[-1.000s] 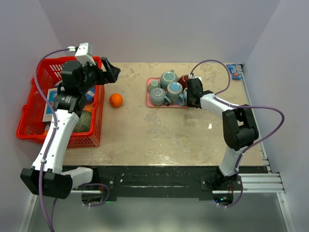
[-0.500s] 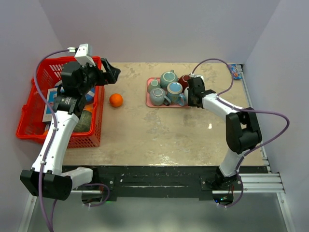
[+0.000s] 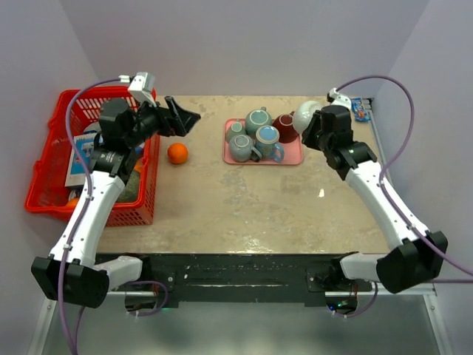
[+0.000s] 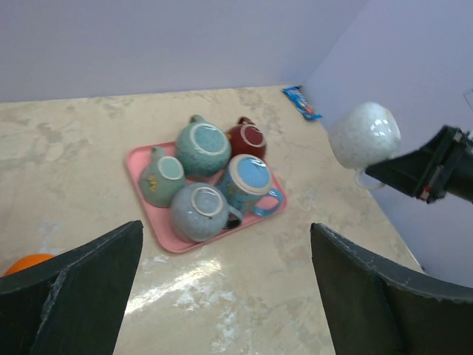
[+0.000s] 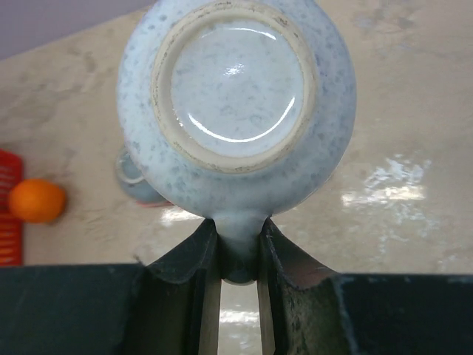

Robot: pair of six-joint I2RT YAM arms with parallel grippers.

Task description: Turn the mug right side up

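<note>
While the pink tray sits toward the far edge of the desk, crowded with five mugs in teal, blue and dark red, the speckled white mug is up in the air, above the desk beside the tray's right end and toward the far right corner. Its base faces the right wrist camera, glazed and shiny. The right gripper has it by the handle: the fingers are pinched almost together, with the handle sandwiched between them.

Over on the left, an orange lies on the desk between the tray and the red basket at the left edge. The left gripper hangs above that stretch, jaws spread wide, gripping nothing and touching nothing.

Far right corner: a small blue packet lies flat. It has printing on it, but it's too small to read. One teal mug shows a yellow mark, also unreadable.
</note>
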